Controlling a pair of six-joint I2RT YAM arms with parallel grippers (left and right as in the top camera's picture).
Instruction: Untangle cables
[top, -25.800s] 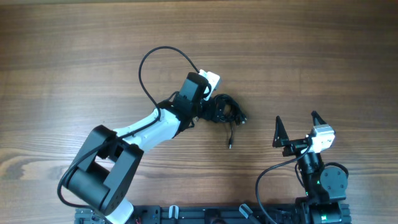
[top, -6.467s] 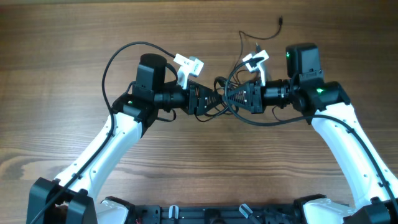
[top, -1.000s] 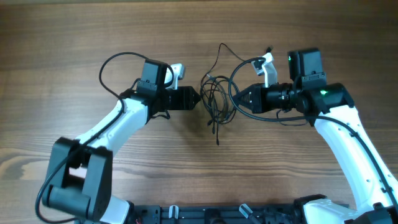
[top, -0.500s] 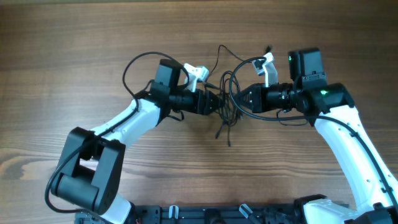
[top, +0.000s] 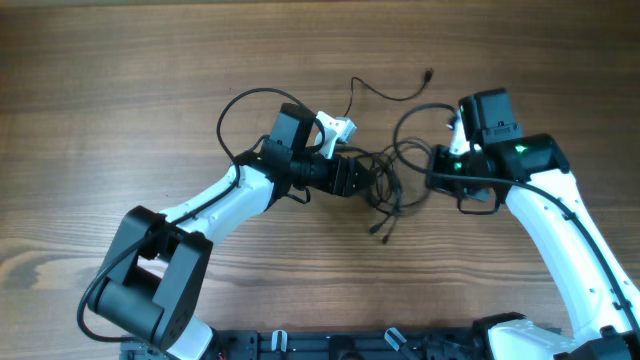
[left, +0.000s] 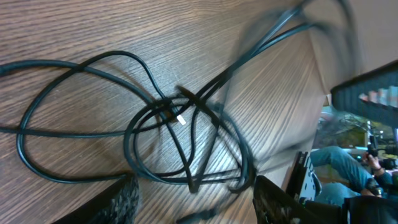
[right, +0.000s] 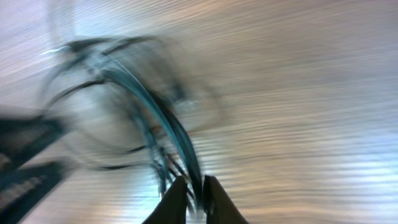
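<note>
A robotics lab was the setting. A left arm (top: 215, 200) and a right arm (top: 560, 235) stood at a wood-grain table (top: 100, 80). A person (left: 341, 177) in jeans sat beyond.

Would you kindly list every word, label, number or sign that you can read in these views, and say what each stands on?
No text can be read in any view.
The cables and the wooden table bear no words or numbers.
The right wrist view is too blurred to tell.

We see a brown wooden desk (top: 120, 80) with long grain, under soft and even light. Beyond its edge are a pale wall (left: 379, 31) and a person (left: 339, 168) in blue trousers.
</note>
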